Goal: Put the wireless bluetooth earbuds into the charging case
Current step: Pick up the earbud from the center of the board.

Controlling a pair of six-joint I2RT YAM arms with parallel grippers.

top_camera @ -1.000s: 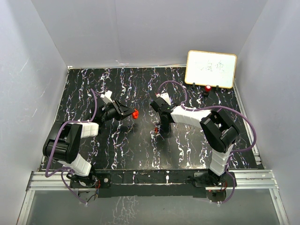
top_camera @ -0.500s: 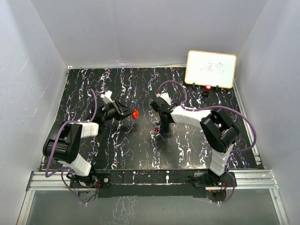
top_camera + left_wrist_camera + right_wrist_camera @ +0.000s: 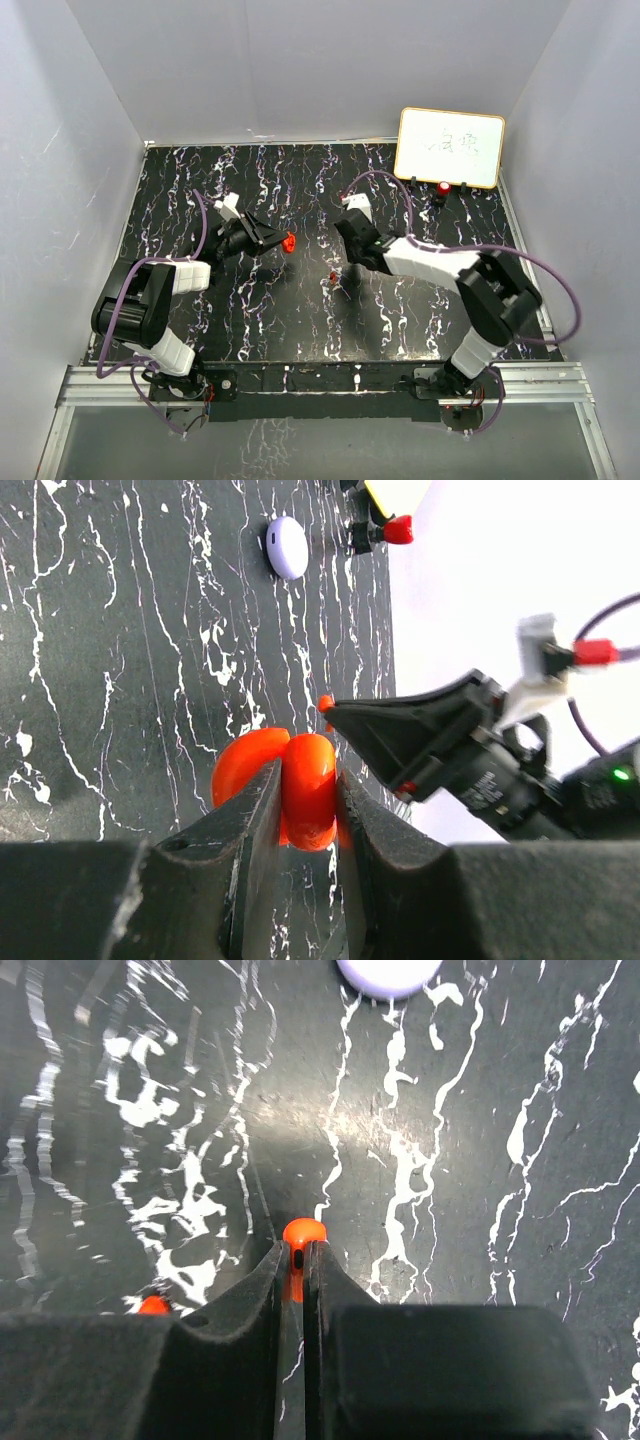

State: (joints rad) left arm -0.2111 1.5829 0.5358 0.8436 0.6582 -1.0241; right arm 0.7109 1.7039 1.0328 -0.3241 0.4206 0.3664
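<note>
Red earbud (image 3: 304, 1231) is pinched right at the tips of the right gripper (image 3: 302, 1250), whose fingers are pressed almost together on it, just above the black marbled table (image 3: 500, 1110); a second red earbud (image 3: 153, 1305) lies on the table just to the left of those fingers, half hidden by the finger's edge. Over to the container: the red charging case (image 3: 250, 765) sits clamped between the fingers of the left gripper (image 3: 308, 776), held off the table, its two rounded halves showing edge-on, so whether anything lies inside cannot be told. In the left wrist view the right gripper's tip, with its red bit, hangs near the case but apart from it. Farther out, the lavender case (image 3: 288, 547) lies shut on the table, well apart from the red one and toward the whiteboard (image 3: 450, 148); a small red knob (image 3: 443, 188) stands at the board's foot. Against a second ago: the right arm's elbow has swung out to the right and its forearm now lies lower and longer across the table; the right fingers have drawn together onto the earbud; the gripper's tip is over much the same spot; the left arm has not shifted, and the red case hangs where it was.
</note>
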